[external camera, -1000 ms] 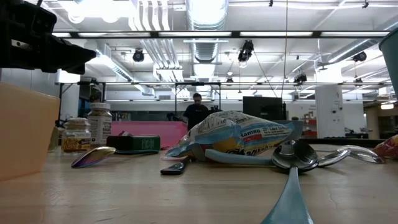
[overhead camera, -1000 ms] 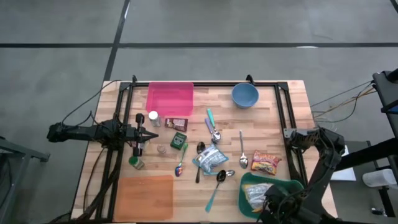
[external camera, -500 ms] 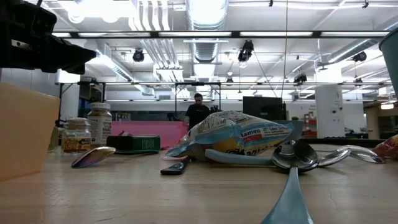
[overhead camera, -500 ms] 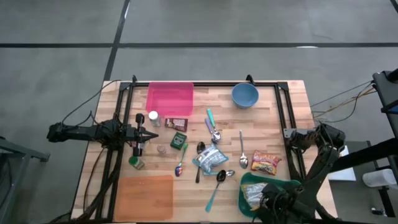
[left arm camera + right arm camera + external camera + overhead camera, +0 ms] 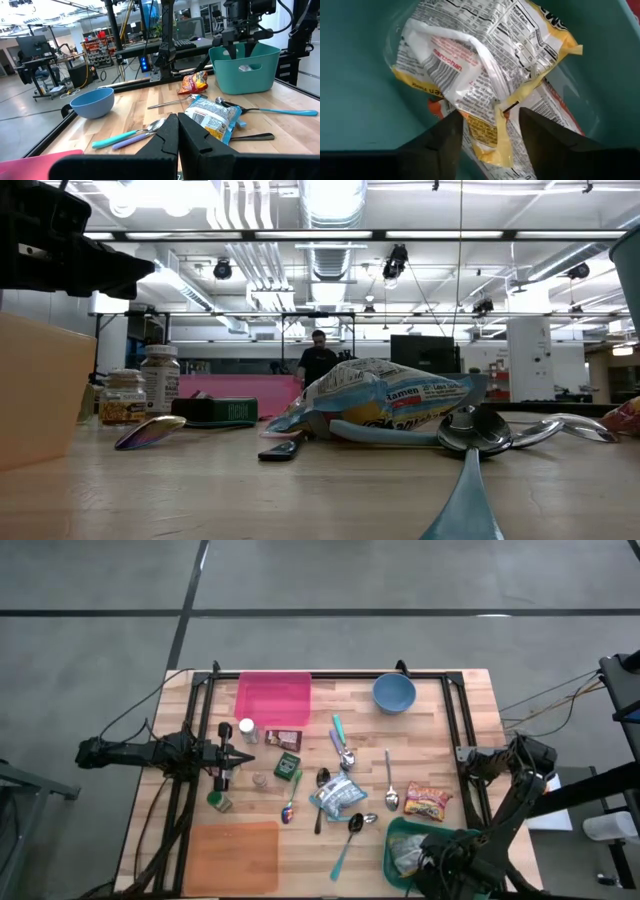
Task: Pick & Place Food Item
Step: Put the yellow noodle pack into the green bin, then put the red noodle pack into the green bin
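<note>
A yellow-and-white noodle packet [image 5: 490, 65] lies inside the green bin [image 5: 400, 832] at the table's near right corner, resting on the bin's floor over another packet. My right gripper [image 5: 489, 114] points straight down into the bin, open, one finger on either side of the packet's raised seam fold. The left wrist view shows it from afar over the bin [image 5: 243, 50]. A blue-and-white packet [image 5: 340, 795] and a red-orange packet [image 5: 428, 801] lie flat on the table. My left gripper [image 5: 177, 125] waits shut, level, at the table's left side [image 5: 240, 754].
A pink tray [image 5: 273, 697] and a blue bowl [image 5: 394, 693] stand at the far edge, an orange board [image 5: 235, 855] at the near left. Several spoons [image 5: 389, 780], small jars [image 5: 247, 728] and boxes [image 5: 287, 764] lie scattered mid-table. A person [image 5: 316, 360] stands far behind.
My right arm has sunk a little over the green bin; the packet has been lowered into the bin and let go.
</note>
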